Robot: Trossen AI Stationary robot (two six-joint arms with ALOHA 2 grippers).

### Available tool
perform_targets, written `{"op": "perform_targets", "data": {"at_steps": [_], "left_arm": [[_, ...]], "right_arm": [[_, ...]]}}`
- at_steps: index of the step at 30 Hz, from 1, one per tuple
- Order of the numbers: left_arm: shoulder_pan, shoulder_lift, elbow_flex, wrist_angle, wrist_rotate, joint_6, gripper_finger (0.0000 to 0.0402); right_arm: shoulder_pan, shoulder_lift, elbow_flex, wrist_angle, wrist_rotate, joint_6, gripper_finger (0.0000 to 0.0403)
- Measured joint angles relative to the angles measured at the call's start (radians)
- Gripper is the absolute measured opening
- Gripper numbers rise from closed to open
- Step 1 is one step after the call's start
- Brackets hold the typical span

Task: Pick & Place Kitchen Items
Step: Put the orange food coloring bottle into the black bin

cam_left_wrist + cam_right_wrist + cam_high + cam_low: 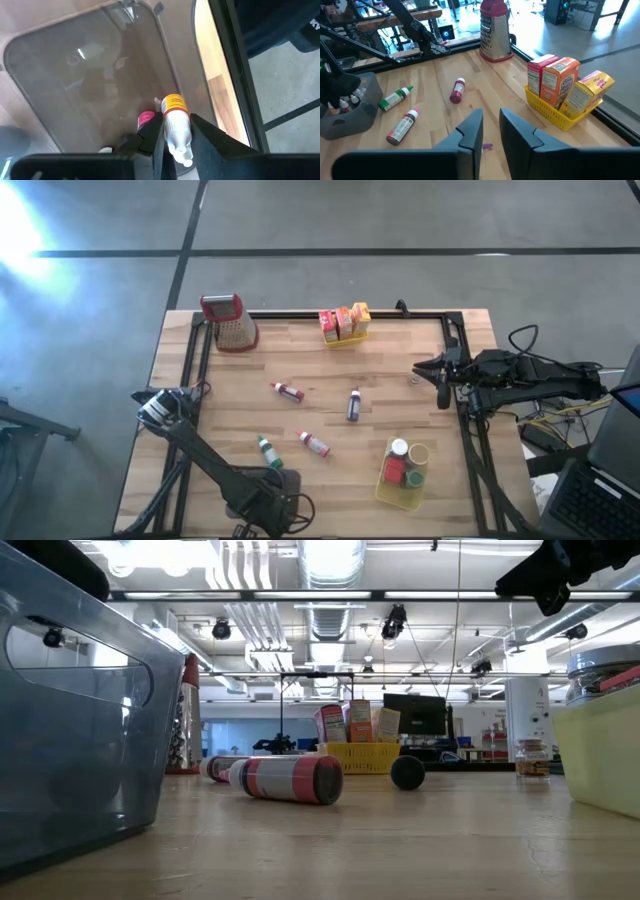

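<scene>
Yellow-banded bottle (176, 125) in left pincer (176, 142) over grey tray (90, 75)

Smooth pale wood table top (330, 380), shiny perforated metal grater (495, 32), translucent grey plastic tray (75, 80), glossy printed cardboard boxes (560, 82), yellow plastic basket (551, 111).

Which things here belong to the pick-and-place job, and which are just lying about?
Job: held bottle in left pincer; far red bottle; near red bottle; purple bottle; green bottle; boxes; jars; tray.
Lying about: grater; box basket; jar basket.
</scene>
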Motion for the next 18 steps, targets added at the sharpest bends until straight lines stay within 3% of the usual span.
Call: {"op": "perform_targets", "data": {"at_steps": [12,18], "left_arm": [[0.002,0.000,-0.027,0.029,0.000,0.002,0.0083],[0.002,0.000,-0.028,0.029,0.000,0.009,0.0083]], "right_arm": [[0.000,0.000,0.000,0.000,0.000,0.000,0.0033],[0.000,0.000,0.000,0.000,0.000,0.000,0.0040]]}}
